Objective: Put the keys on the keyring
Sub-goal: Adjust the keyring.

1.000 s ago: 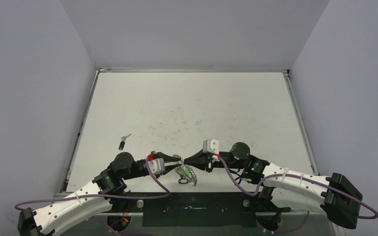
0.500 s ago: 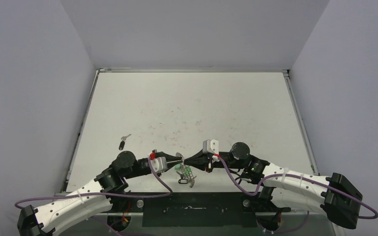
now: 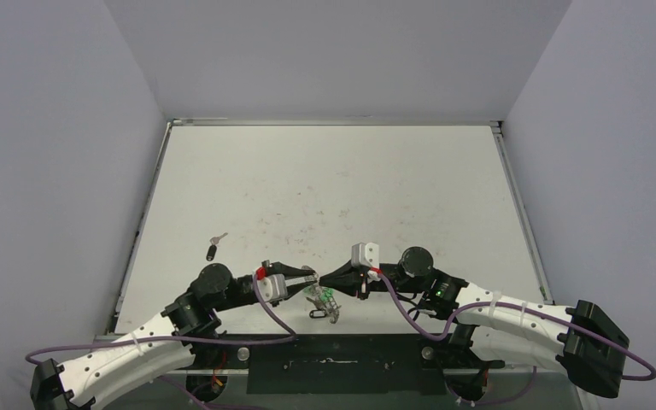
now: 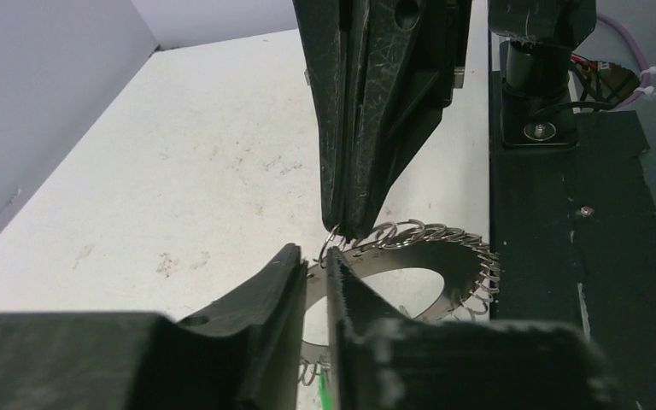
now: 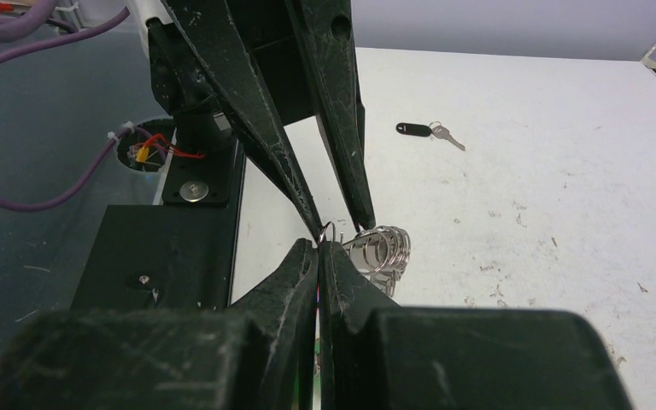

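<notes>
The keyring (image 3: 329, 304) hangs just above the table's near edge, between my two grippers. It is a flat silver band (image 4: 444, 256) with small wire loops round its rim. My left gripper (image 3: 313, 276) (image 4: 314, 256) is slightly open around the band's edge. Tip to tip with it, my right gripper (image 3: 324, 280) (image 5: 319, 243) is shut on one small loop at the rim (image 5: 329, 229). A green key (image 3: 317, 295) dangles from the ring. A silver key (image 3: 219, 237) (image 5: 446, 136) with a black tag lies on the table at the left.
A black mounting plate (image 3: 333, 374) (image 4: 564, 213) runs along the near edge just below the grippers. Grey walls enclose the white table (image 3: 333, 179) at the left, back and right.
The left gripper has narrowed slightly and edged toward the right one. The keyring beneath has turned a little. The right arm and the key on the table have not moved.
</notes>
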{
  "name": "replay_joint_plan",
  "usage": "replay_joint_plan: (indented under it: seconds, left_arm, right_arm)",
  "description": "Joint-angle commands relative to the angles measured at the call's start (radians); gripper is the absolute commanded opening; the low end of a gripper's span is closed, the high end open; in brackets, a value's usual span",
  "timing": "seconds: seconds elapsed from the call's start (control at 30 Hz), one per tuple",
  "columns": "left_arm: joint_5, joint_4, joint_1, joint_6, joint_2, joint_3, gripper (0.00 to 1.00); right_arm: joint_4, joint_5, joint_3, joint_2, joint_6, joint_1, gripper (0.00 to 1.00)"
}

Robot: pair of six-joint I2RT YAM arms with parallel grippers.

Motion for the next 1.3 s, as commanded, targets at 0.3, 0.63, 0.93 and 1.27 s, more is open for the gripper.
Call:
replay_joint_plan:
  seconds: [0.3,0.63,0.93,1.27]
  left_arm:
    - [0.064,0.030,-0.003,0.020,0.050,0.056,0.24]
    - [0.073,0.042,-0.003,0.014,0.045,0.066,0.00]
    - [0.008,-0.135,-0.003,0.006,0.022,0.138,0.00]
    - [-0.038,-0.455,-0.004,0.021,0.181,0.347,0.00]
  right_arm:
    - [0.059,-0.016,0.050,-0.028,-0.016,-0.003,0.00]
    - [0.051,0.000,0.038,-0.031,-0.023,-0.003,0.00]
    - [-0.021,0.063,0.043,-0.065,-0.063,-0.002,0.19]
    - [-0.170,0.084,0.105,-0.093,-0.155,-0.003,0.47]
